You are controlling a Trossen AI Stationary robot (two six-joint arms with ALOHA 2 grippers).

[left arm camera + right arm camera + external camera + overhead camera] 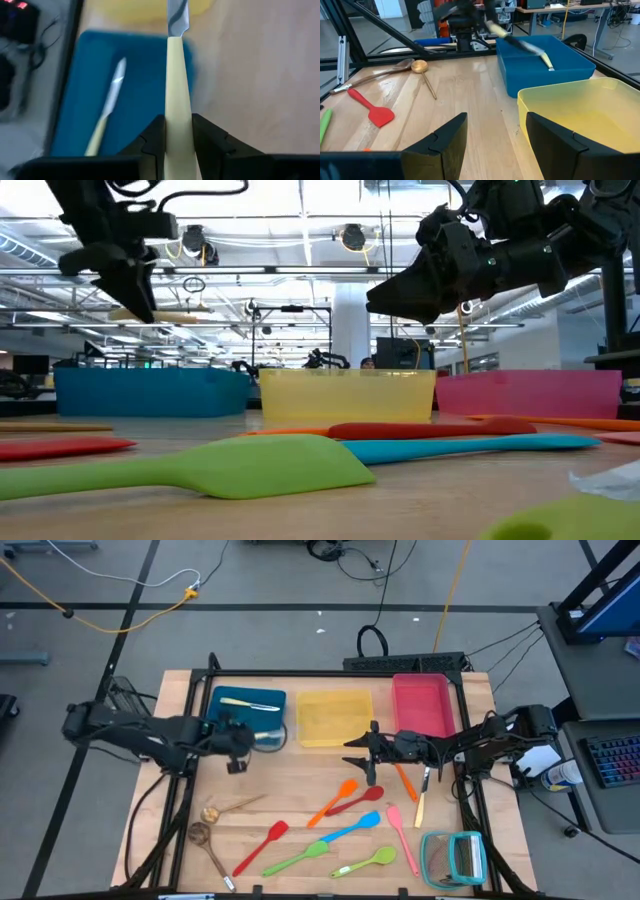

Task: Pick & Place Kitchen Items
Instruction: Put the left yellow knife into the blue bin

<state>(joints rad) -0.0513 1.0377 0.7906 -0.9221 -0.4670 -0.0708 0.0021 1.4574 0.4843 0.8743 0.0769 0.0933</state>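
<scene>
The left gripper [178, 142] clamps a pale-handled table knife [178, 100] above the near right edge of the blue rectangular tray [232, 700], while the right gripper [496, 137], fingers wide, hangs over bare wooden table [300, 780] beside the yellow tray [333, 718].
</scene>
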